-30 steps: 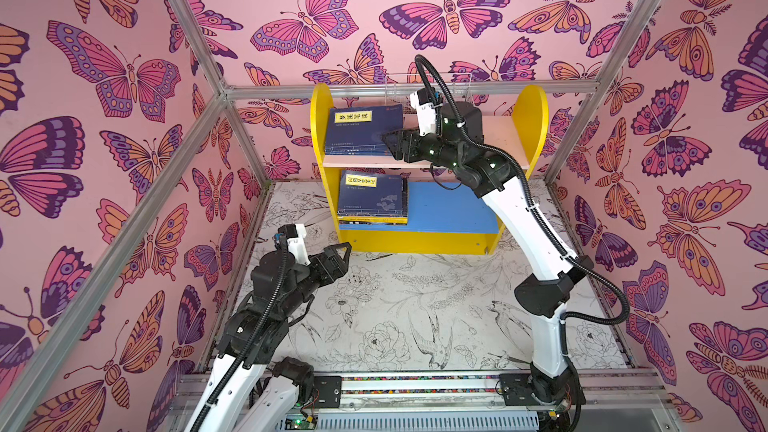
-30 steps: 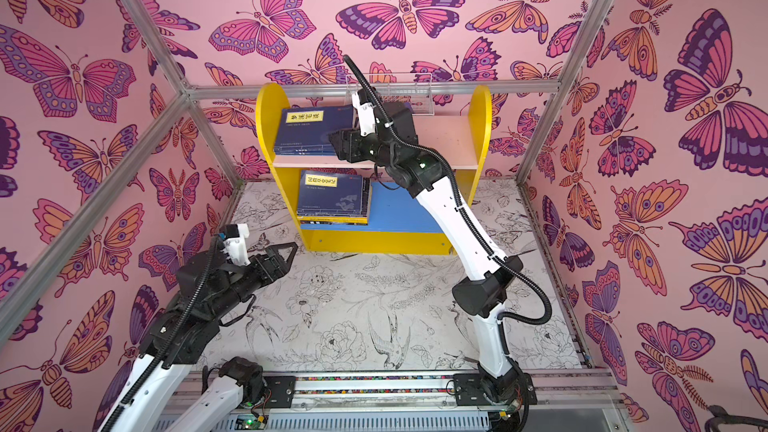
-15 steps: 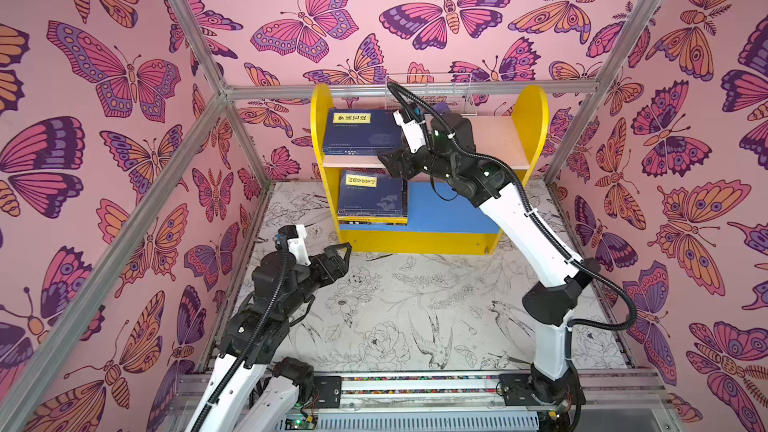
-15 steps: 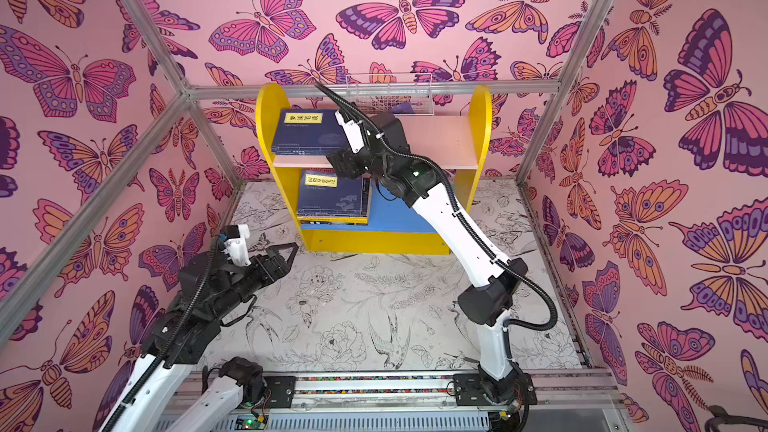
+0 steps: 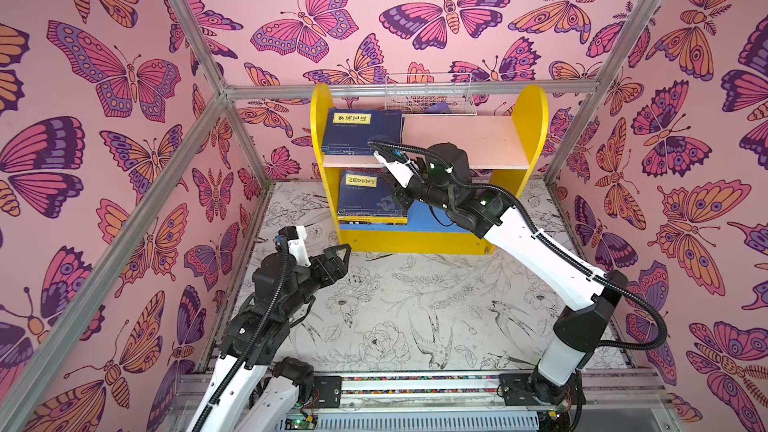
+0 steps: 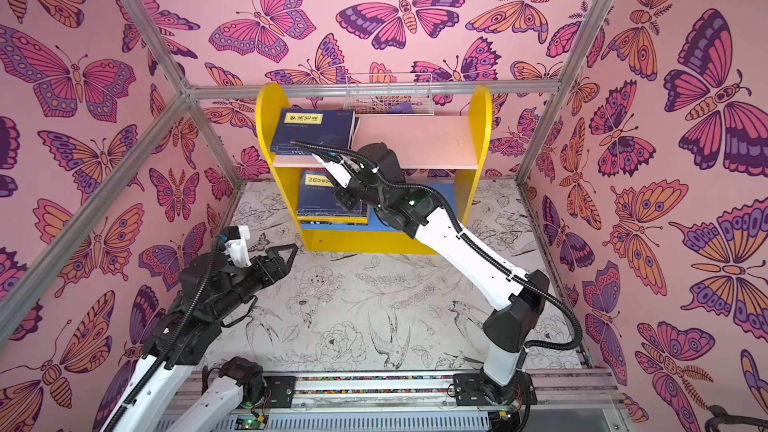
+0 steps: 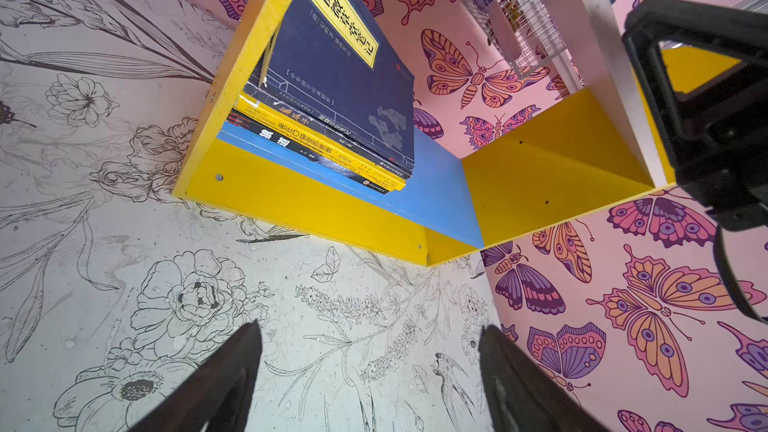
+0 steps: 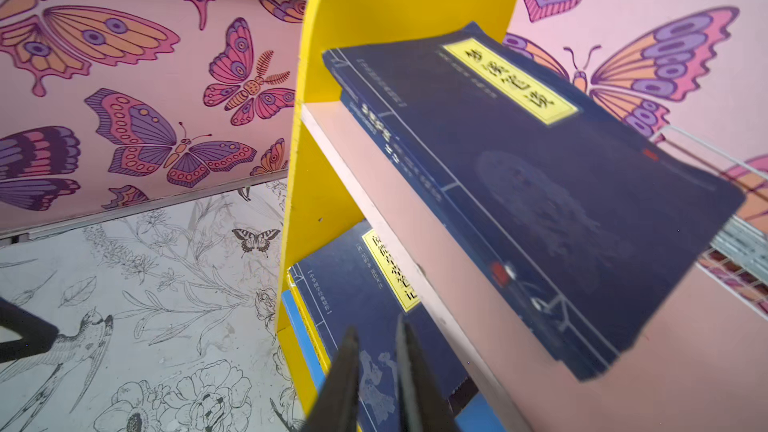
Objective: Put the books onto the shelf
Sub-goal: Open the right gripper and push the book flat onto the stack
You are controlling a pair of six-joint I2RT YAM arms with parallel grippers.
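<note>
Currently all visible books sit on the shelf point(image 5: 428, 238), which stands at the far side of the floral mat point(image 5: 395, 317). One navy stack point(image 5: 363, 131) lies flat at the left end of the pale pink upper board point(image 5: 461, 139), its top cover bearing a yellow title label. A second stack point(image 5: 365, 201), navy on top with yellow and black spines beneath, lies at the left end of the blue lower board point(image 7: 436, 201). The right part of each board is bare. A white wire basket point(image 5: 430, 93) hangs just behind the upper board.

The right gripper point(image 8: 376, 351) is pinched nearly closed with nothing between its fingers, hovering in front of the lower stack, just below the upper board's front edge. The left gripper point(image 7: 370, 351) is spread wide and empty, well above the mat, near the shelf's left front corner.
</note>
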